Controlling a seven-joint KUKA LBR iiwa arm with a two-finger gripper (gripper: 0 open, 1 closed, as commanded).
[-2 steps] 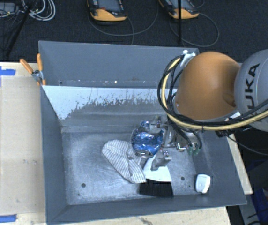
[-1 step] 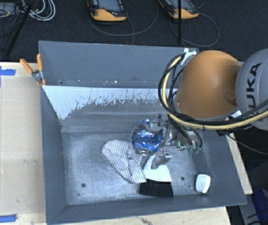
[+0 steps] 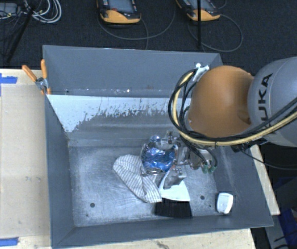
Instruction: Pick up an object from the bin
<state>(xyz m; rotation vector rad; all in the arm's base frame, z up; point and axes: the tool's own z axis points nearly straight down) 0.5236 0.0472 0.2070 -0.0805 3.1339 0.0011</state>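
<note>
My claw (image 3: 173, 166) low at bin (image 3: 86, 191) middle, just beside blue crinkled wad (image 3: 156, 158) at cloth (image 3: 133, 176) edge. Spread or pinching, cannot tell. Wad looks light, crushable, slick; I judge grip across its bulk best.

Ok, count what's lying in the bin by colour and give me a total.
Blue: 1, shiny crumpled thing
Grey-white striped: 1, cloth
White: 2, brush with black bristles and small rounded piece
Total: 4
</note>
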